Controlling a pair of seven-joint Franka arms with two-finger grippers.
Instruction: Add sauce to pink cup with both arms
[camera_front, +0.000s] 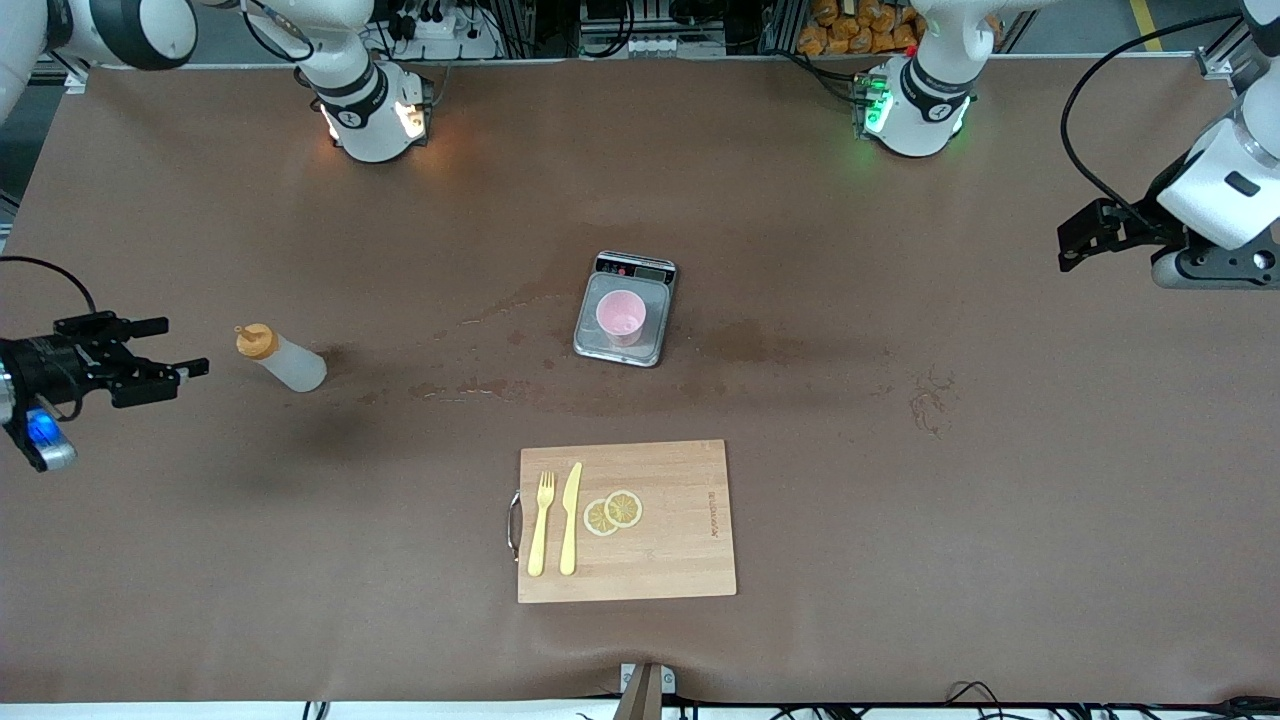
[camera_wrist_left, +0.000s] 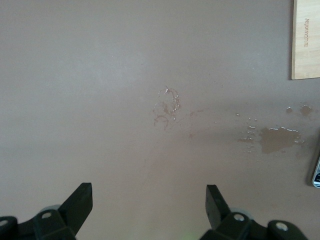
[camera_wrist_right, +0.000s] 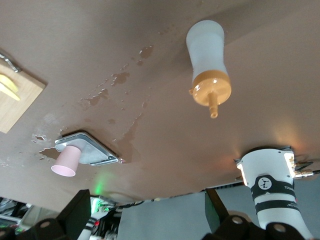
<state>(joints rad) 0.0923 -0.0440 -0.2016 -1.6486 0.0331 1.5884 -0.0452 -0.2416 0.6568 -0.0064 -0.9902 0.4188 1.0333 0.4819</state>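
Evenly and softly lit from above, neither dim nor harsh. Faint blurred shadow on the table (camera_front: 900, 520) beside the sauce bottle (camera_front: 281, 359). Orange glow around the right arm's base (camera_front: 372, 118), green around the left arm's base (camera_front: 915, 112). Slight glare on wet stains (camera_wrist_left: 277, 139). Soft focus in the left wrist view, perhaps mild blur.

One camera looks down from high across the counter (camera_front: 900, 520), facing both bases. Each wrist camera peers past its own fingers (camera_wrist_left: 80, 202); the right wrist view shares the scale (camera_wrist_right: 87, 150) with the front one.
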